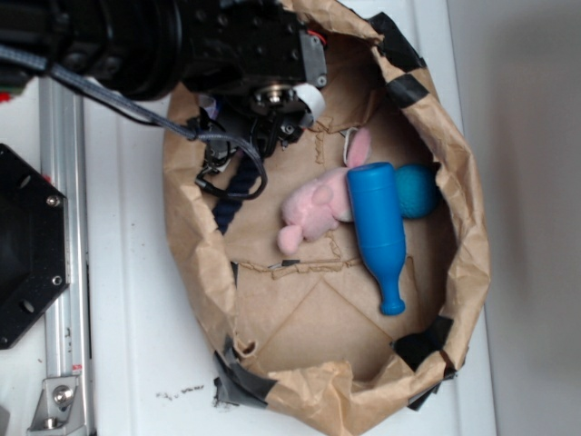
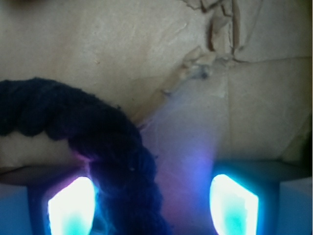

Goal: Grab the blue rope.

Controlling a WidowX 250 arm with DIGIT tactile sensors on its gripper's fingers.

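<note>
The blue rope point(image 2: 98, 132) is a thick, dark navy twisted cord. It lies curved on the brown paper floor of the bag. In the wrist view it comes in from the left and bends down between my fingers, close against the left pad point(image 2: 71, 205), with a wide gap to the right pad point(image 2: 234, 205). My gripper point(image 2: 152, 205) is open and straddles the rope. In the exterior view the gripper point(image 1: 234, 168) is low inside the bag's left side, with the rope point(image 1: 229, 207) showing just below it, partly hidden by cables.
The crumpled paper bag's wall point(image 1: 463, 245) rings the work area. Inside lie a pink plush toy point(image 1: 313, 209), a bright blue bowling pin point(image 1: 377, 232) and a teal ball point(image 1: 418, 189), all to the right. A black plate point(image 1: 27, 245) and a metal rail point(image 1: 64, 272) stand at the left.
</note>
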